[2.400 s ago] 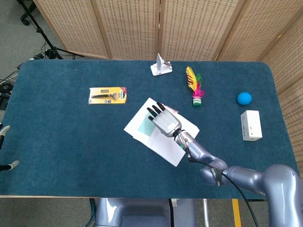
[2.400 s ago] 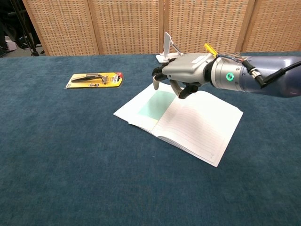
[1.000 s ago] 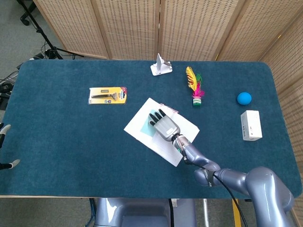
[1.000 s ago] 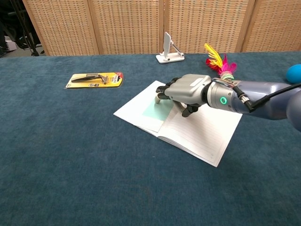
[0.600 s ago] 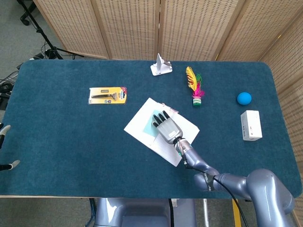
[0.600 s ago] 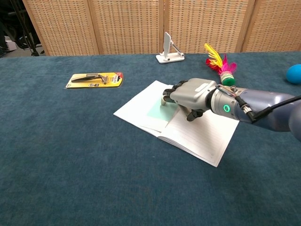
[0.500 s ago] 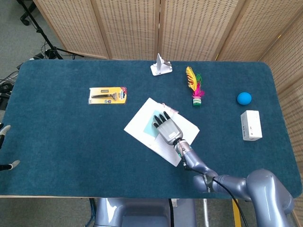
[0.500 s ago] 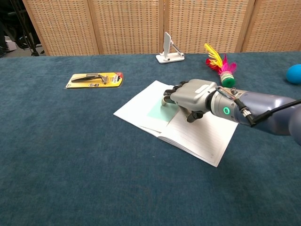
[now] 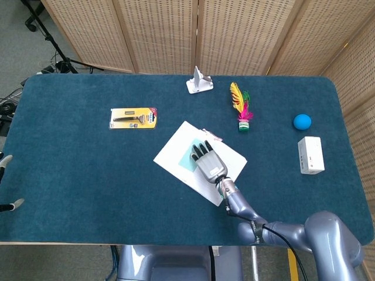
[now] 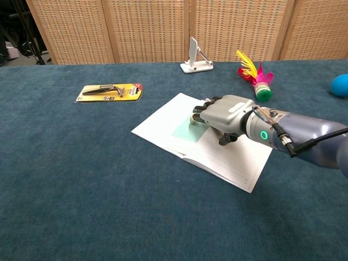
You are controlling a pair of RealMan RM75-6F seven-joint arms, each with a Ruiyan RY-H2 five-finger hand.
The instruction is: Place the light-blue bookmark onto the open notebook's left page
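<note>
The open notebook [image 9: 171,159] [image 10: 161,123] lies slantwise mid-table. The light-blue bookmark [image 9: 186,157] [image 10: 185,130] lies flat on its left page, near the spine, partly hidden under my fingers. My right hand [image 9: 210,163] [image 10: 227,115] rests palm down over the spine with its fingertips [image 10: 197,117] pressing on the bookmark's far end; its fingers are spread and grip nothing. Of the left hand, only two pale tips [image 9: 4,160] show at the left edge of the head view.
A yellow packaged tool [image 9: 133,117] [image 10: 110,91] lies at the back left. A white stand [image 9: 199,80] [image 10: 194,57] and a feathered shuttlecock [image 9: 241,108] [image 10: 254,76] stand behind the notebook. A blue ball [image 9: 302,121] and a white box [image 9: 310,155] are at the right.
My right hand came down onto the page, then slid towards the right and nearer me, dragging the bookmark a little towards the spine.
</note>
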